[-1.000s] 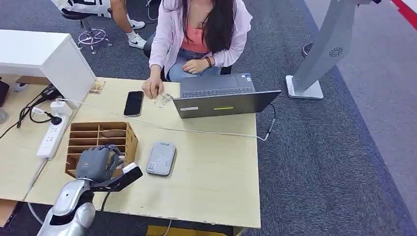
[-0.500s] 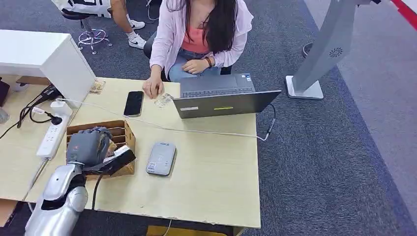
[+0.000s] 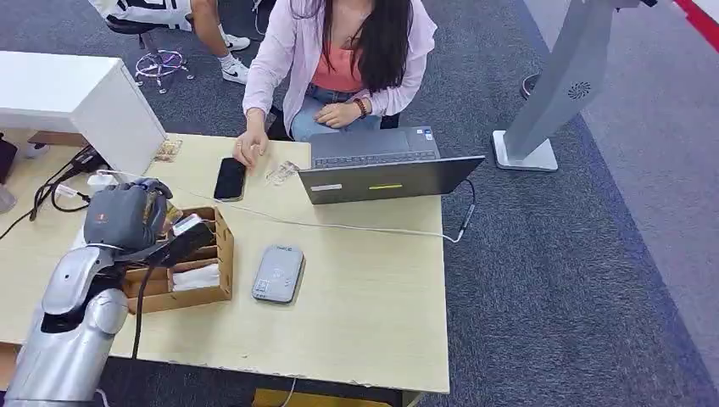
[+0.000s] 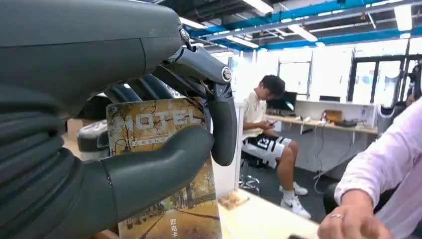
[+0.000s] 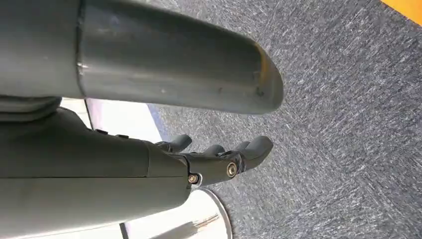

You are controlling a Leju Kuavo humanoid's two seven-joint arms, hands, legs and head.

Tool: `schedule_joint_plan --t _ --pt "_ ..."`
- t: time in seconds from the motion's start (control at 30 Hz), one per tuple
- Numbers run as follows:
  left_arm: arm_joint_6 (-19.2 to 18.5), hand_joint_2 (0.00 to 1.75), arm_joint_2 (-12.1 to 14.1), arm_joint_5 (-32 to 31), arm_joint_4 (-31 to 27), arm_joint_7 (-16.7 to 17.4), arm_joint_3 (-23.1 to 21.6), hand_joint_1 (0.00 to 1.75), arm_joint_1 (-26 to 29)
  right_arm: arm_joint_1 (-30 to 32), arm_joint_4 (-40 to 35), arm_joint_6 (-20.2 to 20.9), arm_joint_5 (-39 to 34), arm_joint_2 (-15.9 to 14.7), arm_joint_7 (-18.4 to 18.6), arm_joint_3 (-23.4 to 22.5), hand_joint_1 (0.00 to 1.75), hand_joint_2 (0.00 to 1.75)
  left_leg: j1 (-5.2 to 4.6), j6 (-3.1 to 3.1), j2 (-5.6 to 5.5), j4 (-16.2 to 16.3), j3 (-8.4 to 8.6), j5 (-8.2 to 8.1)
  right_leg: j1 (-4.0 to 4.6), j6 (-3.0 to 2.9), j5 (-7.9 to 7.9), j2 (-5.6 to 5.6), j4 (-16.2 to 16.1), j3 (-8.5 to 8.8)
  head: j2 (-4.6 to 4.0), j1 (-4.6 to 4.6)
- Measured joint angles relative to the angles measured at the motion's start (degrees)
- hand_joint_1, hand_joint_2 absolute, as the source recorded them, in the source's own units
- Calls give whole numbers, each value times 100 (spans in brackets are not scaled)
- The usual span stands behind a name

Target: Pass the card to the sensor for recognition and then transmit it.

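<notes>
My left hand (image 3: 125,217) is lifted over the wooden slotted box (image 3: 222,254) at the table's left. In the left wrist view the hand (image 4: 149,169) pinches a hotel card (image 4: 171,209) printed with autumn trees, thumb across its face and fingers behind it. The grey card sensor (image 3: 278,273) lies flat on the table to the right of the box, apart from the hand. My right hand (image 5: 224,162) hangs over grey carpet with loose fingers and nothing in it.
A person sits at the far side, one hand (image 3: 248,151) beside a black phone (image 3: 230,178). An open laptop (image 3: 381,170) stands behind the sensor and a white cable (image 3: 339,225) crosses the table. A white cabinet (image 3: 85,102) and a power strip are at the left.
My left hand has risen out of the box and moved back and left, carrying the card. The person's hand has shifted a little toward the phone.
</notes>
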Motion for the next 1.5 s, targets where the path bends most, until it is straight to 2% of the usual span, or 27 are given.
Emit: schedule_joint_plan --t 0.13,0.27,0.37,0.53,0.67,0.7,1.1,1.17,1.23,1.43,1.5 --pt "153 175 -11 -98 159 140 0 175 -554 -11 -2 30 127 0 -37 -20 0 0 1 -4 -1 3 -2 3 2 -2 5 0 0 -2 0 2" --pt "472 175 -61 -278 984 129 0 175 -1527 -51 -7 98 262 -7 -98 -20 0 0 1 -3 1 4 -1 7 2 -4 13 1 0 -3 0 0" --pt "511 175 -111 -321 1535 70 0 175 -2081 -68 -9 103 302 -9 -111 -20 0 0 1 -6 6 4 -1 10 2 -3 18 7 1 -3 0 -2" --pt "551 175 -201 -407 2077 94 0 175 -2470 -73 -9 103 306 -11 -111 -20 0 0 1 -6 5 4 -2 10 2 -3 18 8 1 -5 0 -2" --pt "564 175 -262 -193 2482 -55 0 175 -2706 -74 -9 98 299 -11 -77 -31 0 0 1 -6 4 3 -3 10 2 -3 18 8 1 -5 0 -2" --pt "568 175 -269 -166 2555 -68 0 0 -2733 -74 -9 94 299 -11 -77 -31 0 0 1 -6 5 3 -3 10 2 -3 18 8 1 -5 0 0" --pt "466 175 -269 201 3093 -142 2 0 -2716 -72 -9 103 302 -11 -77 -90 0 0 1 -7 3 3 -6 10 2 -3 18 7 4 -4 0 0" --pt "399 175 -240 466 3080 -329 6 0 -2642 -72 -9 103 299 -11 -77 -109 0 0 0 -7 4 2 -6 10 2 -3 17 8 4 -4 0 0" --pt "188 175 -157 936 2825 -628 44 0 -2374 -69 -9 98 295 -11 -77 -162 0 0 0 -7 8 1 -5 9 1 -3 17 11 4 -5 0 -2" --pt "27 175 9 1245 2278 -769 131 0 -1905 -63 -9 94 293 -11 -77 -225 0 0 1 -7 3 1 -9 10 3 -2 15 5 4 -7 0 -2" --pt "-75 175 59 1656 2093 -1009 182 0 -1733 -65 -9 90 258 -11 -77 -245 0 0 1 -7 5 -3 -9 10 1 -2 15 6 5 -4 0 -2"
